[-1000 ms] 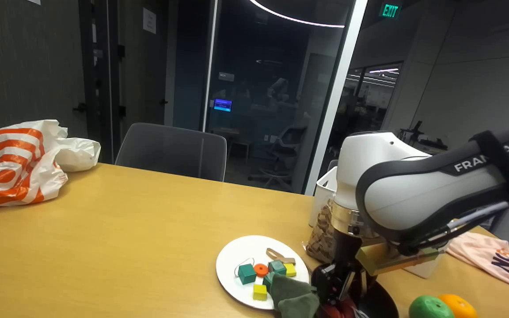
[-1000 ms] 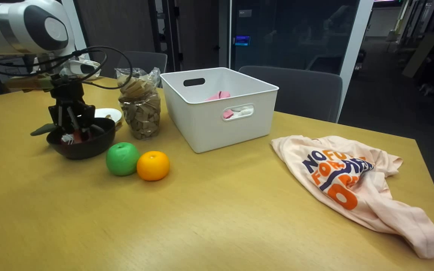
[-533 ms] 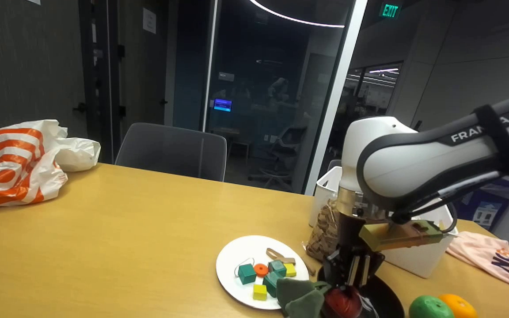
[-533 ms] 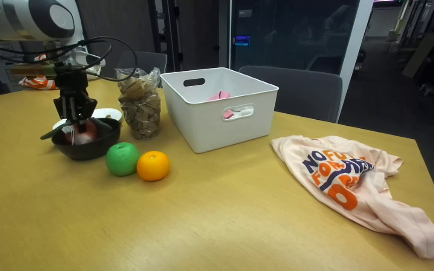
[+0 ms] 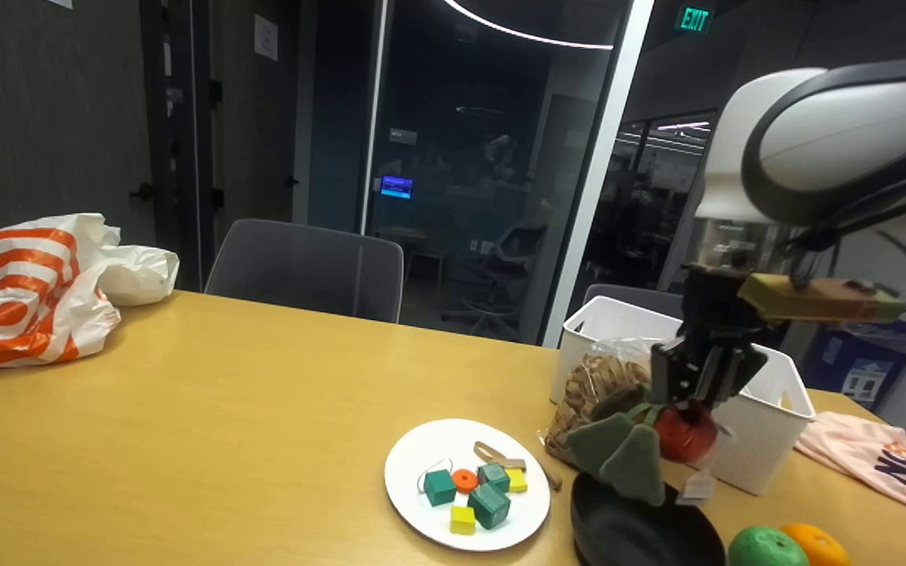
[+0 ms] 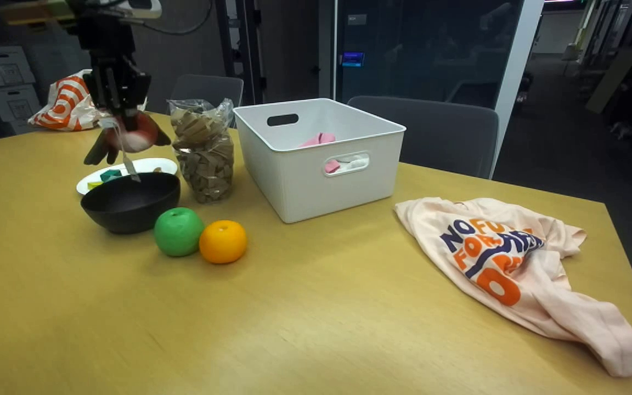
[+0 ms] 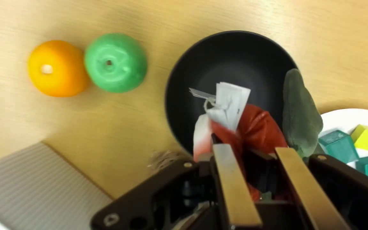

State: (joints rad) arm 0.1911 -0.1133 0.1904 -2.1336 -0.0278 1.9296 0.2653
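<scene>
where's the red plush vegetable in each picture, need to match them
In an exterior view: red plush vegetable, below and right of centre.
In an exterior view: red plush vegetable, above and left of centre.
Wrist view: red plush vegetable, mostly low, right of centre.
Shared landmark: black bowl, below it in both exterior views, behind it in wrist view.

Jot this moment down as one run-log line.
Gripper: closed on red leafy toy | Position: held above black bowl | Nearby: green fruit, orange fruit, white plate with blocks

Red toy [image 5: 686, 434] now above bowl [image 6: 129, 211]
</scene>
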